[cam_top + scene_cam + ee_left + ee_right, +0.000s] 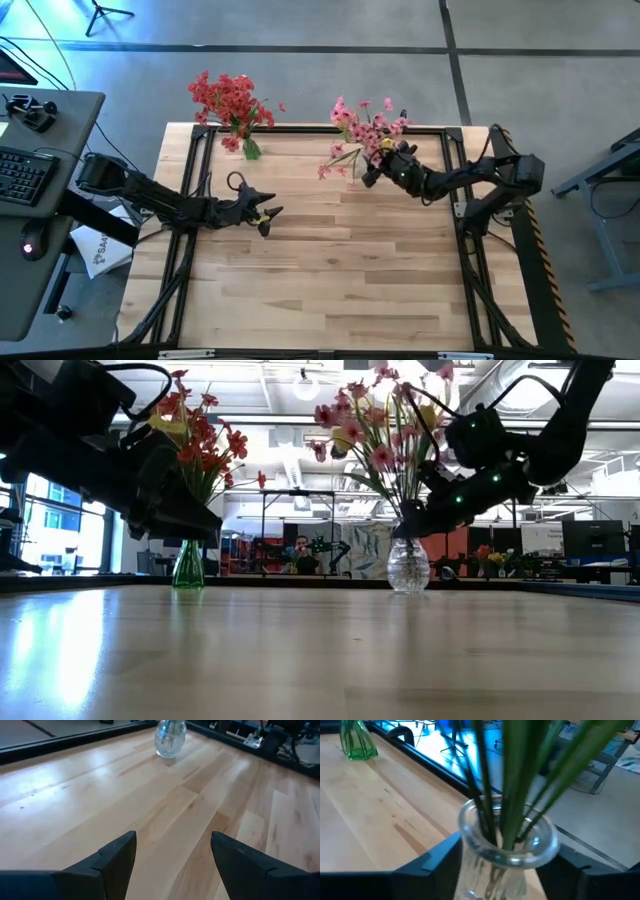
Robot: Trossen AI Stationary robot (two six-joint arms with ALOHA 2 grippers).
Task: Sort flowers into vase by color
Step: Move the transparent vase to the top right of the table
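Right gripper (372,172) is hovering at the far side of the worktop (330,270), right against the clear glass vase (408,566). In the right wrist view its fingers are standing apart on either side of the vase's neck (507,837), with no clamp visible on glass or stems. Judgement: it is positioned there either to steady the vase or because a stem is just going in; which of the two cannot be told.

Pink flowers (362,128) are standing in the clear vase, near the far edge and right of centre. Thin green stems (512,780) are bunching through the mouth and fanning outward above it. Blooms are small and clustered, mostly pink; the low view shows a touch of yellow among them (342,438).

Red flowers (228,98) are sitting in a green glass vase (188,565) at the far edge, left of centre, well apart from the pink bunch. Colours are looking separated by vase.

Left gripper (268,216) is waiting low over the bare wood, left of centre, fingers apart and holding nothing; the left wrist view shows only planks between them.

No loose flowers are visible lying on the worktop. Judgement: sorting is appearing close to finished.
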